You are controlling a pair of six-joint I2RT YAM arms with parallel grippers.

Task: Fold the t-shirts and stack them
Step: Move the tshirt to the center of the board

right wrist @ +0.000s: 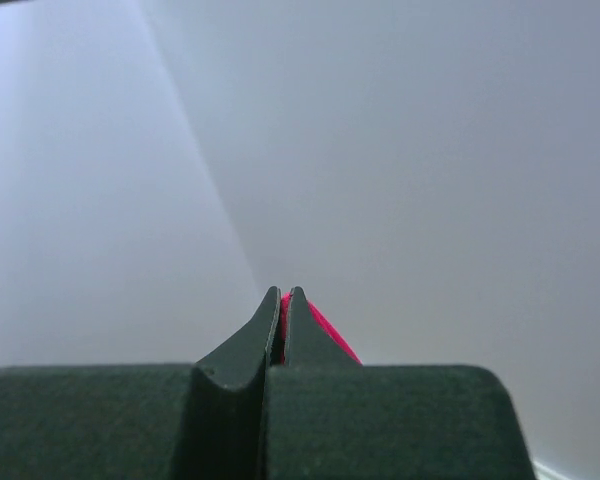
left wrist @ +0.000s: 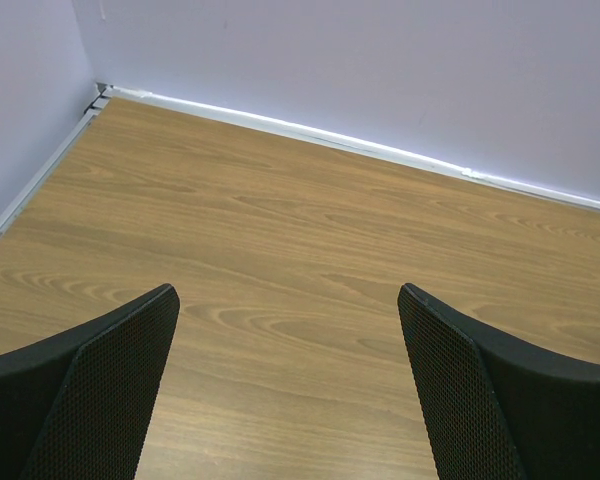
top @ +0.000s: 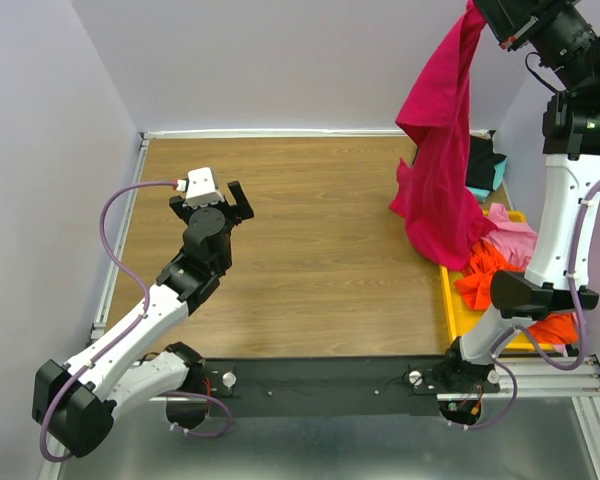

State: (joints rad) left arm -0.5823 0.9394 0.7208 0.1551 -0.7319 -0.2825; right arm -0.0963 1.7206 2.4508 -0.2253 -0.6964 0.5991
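My right end effector (top: 478, 10) is raised high at the far right corner, above the level of the tabletop (top: 310, 250). It is clenched on the upper edge of a large crimson-red cotton t-shirt (top: 442, 170). In the right wrist view the two dark fingers (right wrist: 242, 345) meet tip to tip, and only a thin sliver of the red fabric (right wrist: 322, 327) shows between and just behind them, against a pale wall.

The t-shirt hangs straight down from my grasp in loose vertical folds. Its lower hem bunches over the far end of a yellow rectangular plastic bin (top: 448, 300) at the right edge of the tabletop. I cannot tell whether the hem touches the wood.

Inside the bin lie a crumpled pink t-shirt (top: 515, 235) and a crumpled orange t-shirt (top: 485, 275). A black garment (top: 483, 158) sits just behind the hanging red cloth.

My left end effector (top: 240, 200) is well apart from all the clothing, over the left half of the bare wood. Its jaws are spread wide and grasp nothing. The left wrist view shows both textured black pads (left wrist: 110, 390) with only wood grain between them.
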